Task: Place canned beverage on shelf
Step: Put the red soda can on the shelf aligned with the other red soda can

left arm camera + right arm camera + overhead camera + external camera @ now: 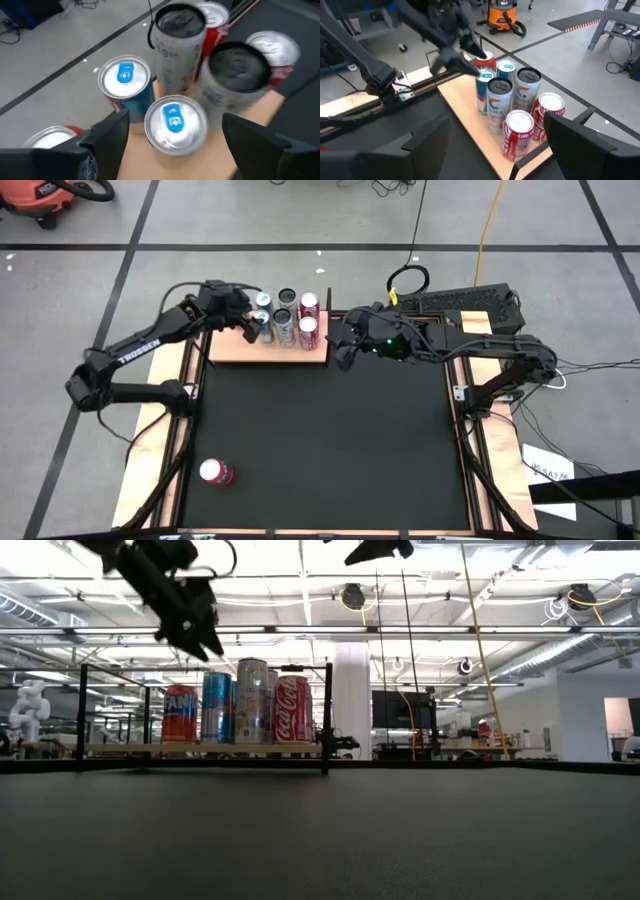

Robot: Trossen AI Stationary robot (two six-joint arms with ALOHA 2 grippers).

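The wooden shelf (235, 350) with thin black posts stands at the table's far edge, left of the middle, and several upright cans (285, 320) stand on its slab (200, 749). My left gripper (247, 317) hangs open above the cans at the shelf's left end (200, 635). In the left wrist view its fingers stand on either side of a silver can with a blue tab (176, 122), apart from it. My right gripper (340, 350) is open and empty just right of the shelf, facing the cans (510, 107). A red can (215, 472) stands on the black mat at the near left.
The black mat (330, 440) is bordered by wooden strips (150, 430). A keyboard (465, 302) lies behind the right arm. An orange vacuum (502, 15) and cables lie on the floor beyond the table.
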